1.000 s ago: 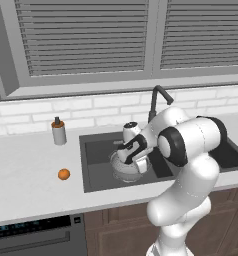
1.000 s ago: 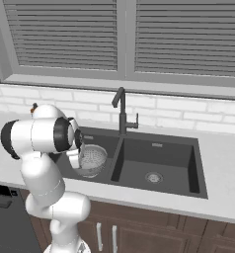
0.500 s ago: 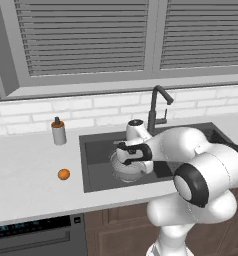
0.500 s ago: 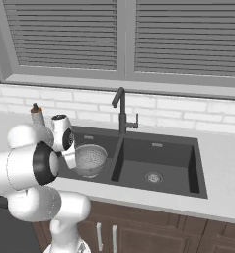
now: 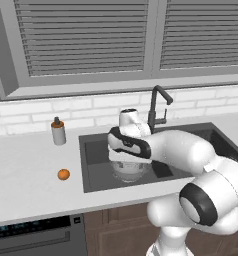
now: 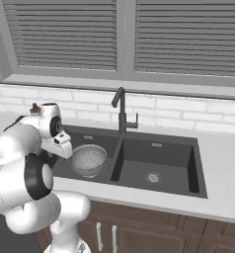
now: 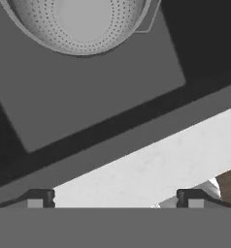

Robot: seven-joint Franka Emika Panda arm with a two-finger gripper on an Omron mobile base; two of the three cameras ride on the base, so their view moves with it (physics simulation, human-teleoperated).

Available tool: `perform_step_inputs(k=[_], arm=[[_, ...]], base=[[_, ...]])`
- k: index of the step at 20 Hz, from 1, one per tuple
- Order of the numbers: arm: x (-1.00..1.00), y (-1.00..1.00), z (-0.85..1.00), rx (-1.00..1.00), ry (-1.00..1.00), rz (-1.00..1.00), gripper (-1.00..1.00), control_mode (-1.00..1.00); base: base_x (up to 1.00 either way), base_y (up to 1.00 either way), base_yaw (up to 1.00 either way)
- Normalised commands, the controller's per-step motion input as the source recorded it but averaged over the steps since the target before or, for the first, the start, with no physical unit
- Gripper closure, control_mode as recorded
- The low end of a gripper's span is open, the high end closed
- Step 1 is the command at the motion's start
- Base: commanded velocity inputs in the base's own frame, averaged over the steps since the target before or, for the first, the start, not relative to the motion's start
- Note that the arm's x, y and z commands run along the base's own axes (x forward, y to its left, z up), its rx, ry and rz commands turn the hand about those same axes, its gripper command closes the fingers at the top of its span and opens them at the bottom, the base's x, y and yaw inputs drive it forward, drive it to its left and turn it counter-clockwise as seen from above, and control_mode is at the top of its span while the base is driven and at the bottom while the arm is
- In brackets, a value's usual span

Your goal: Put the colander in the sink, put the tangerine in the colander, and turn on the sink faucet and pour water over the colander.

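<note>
- we see the counter point(image 5: 26, 170), pale grey, running l to r under the window blinds point(image 6: 65, 34), w/ white brick tile behind it.
- the sink point(image 6: 161, 148) is set into the counter: dark grey, two basins, right one larger; round silver drain point(image 6: 153, 177) shows in the right basin.
- the arm point(image 5: 191, 155) bends over the sink's left basin in the left base view; in the right base view it crowds the lower left.
- the sink faucet point(image 6: 121, 111) stands upright at the back rim, between the basins, spout curving forward over the sink.
- the colander point(image 6: 88, 159) sits upright inside the left basin, on its floor, toward the front; in the hand view its mesh bowl point(image 7: 81, 22) is at the top edge, apart from the finger tips.
- the gripper point(image 7: 115, 198) hangs above the sink's front rim and the counter strip; tips spread wide, nothing between them.
- a grey bottle point(image 5: 58, 132) w/ orange-brown top stands on the counter near the wall, left of the sink.
- the tangerine point(image 5: 64, 174) lies on the counter left of the sink, near the front edge, well apart from the colander and the bottle.
</note>
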Motion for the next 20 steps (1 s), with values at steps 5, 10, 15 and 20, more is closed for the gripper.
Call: perform_step_inputs(k=[5, 10, 15, 20], arm=[[-0.14, 0.7, 0.28, 0.0, -0.18, 0.33, -1.0, -1.0], [0.04, 0.65, 0.2, 0.03, -0.25, 0.06, -1.0, -1.0], [0.18, 0.64, 0.06, 0.13, -0.05, 0.0, -1.0, -1.0], [0.22, 0.54, 0.01, 0.25, 0.0, 0.0, -1.0, -1.0]], base=[[0.0, 0.0, 0.0], [0.0, 0.0, 0.0], [0.0, 0.0, 0.0], [0.0, 0.0, 0.0]])
